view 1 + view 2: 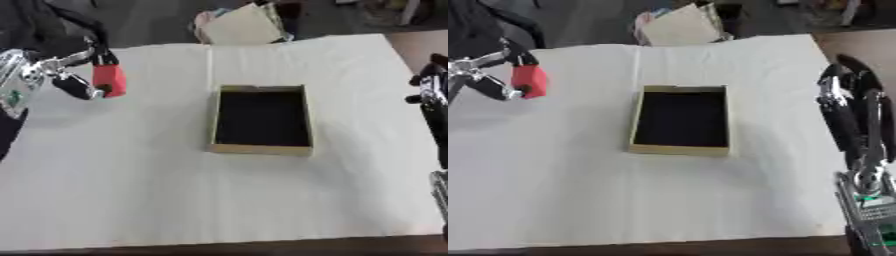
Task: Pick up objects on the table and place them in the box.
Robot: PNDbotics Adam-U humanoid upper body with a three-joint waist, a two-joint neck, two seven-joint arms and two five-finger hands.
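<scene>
While left hand point(74, 80) pinches red block point(110, 80), right hand point(852, 107) shows fully rightward.

Red block point(110, 80), open box point(262, 119) apart.

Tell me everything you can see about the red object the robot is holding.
The red object is a small, blocky, roughly rectangular piece, plain red with no markings I can make out; its material is unclear. It stands nearly upright, held above the white table at the far left, left of the box and apart from it. The left hand pinches it, a dark finger on top and another at its lower side. Nothing else touches it.
</scene>
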